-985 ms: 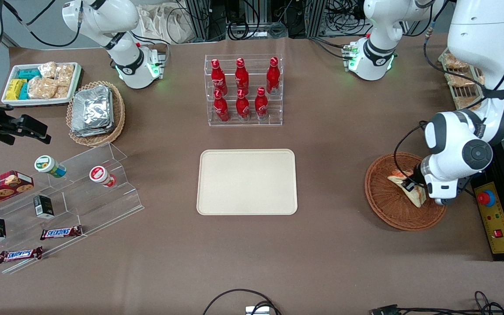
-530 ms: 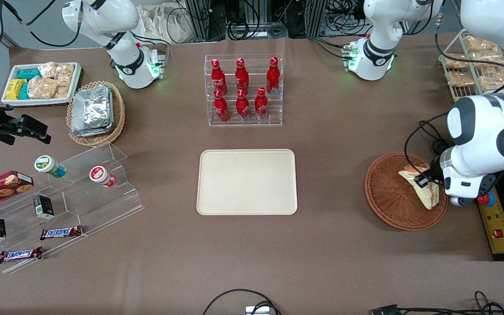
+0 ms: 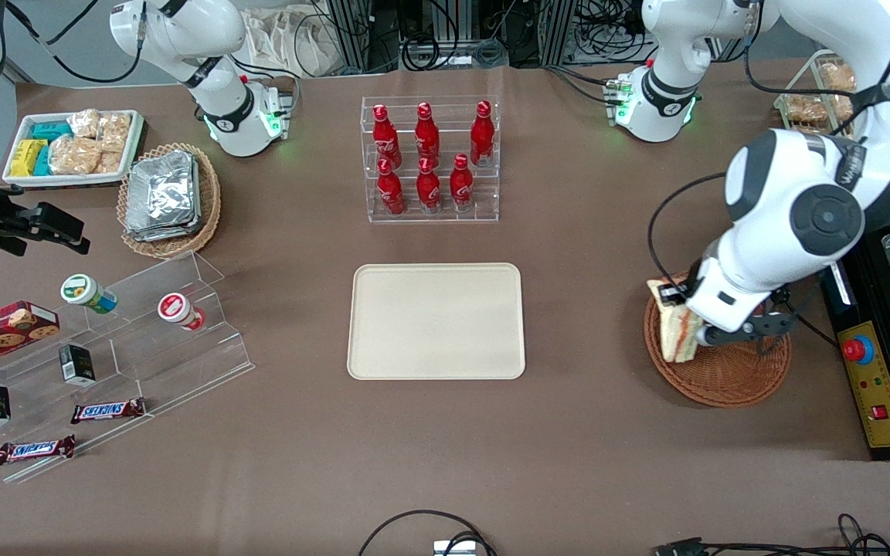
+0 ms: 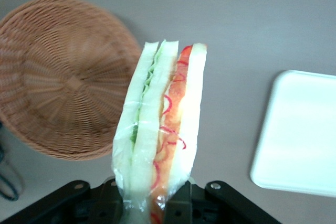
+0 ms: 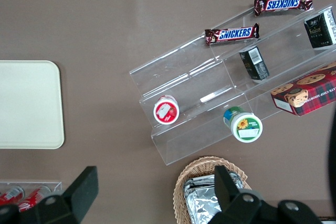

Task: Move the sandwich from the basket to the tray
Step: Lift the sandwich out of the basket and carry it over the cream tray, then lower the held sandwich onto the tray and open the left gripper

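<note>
Above the basket's rim on the side toward the tray, the pincer grips the sandwich by its upper end, lifted clear of the wicker. Its filling edge, orange-red beside pale green, faces the wrist camera. Nothing lies in the basket, and the cream tray sits bare, well apart toward the parked arm's end of the table.

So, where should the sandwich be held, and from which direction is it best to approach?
The end effector is shut on the sandwich at one end of the wedge, pinching across the two flat bread faces, filling edge showing. That looks sensible: the faces are broad and parallel, so pads sit flat. It hangs above the wicker basket rim, with the tray toward the parked arm's end.
</note>
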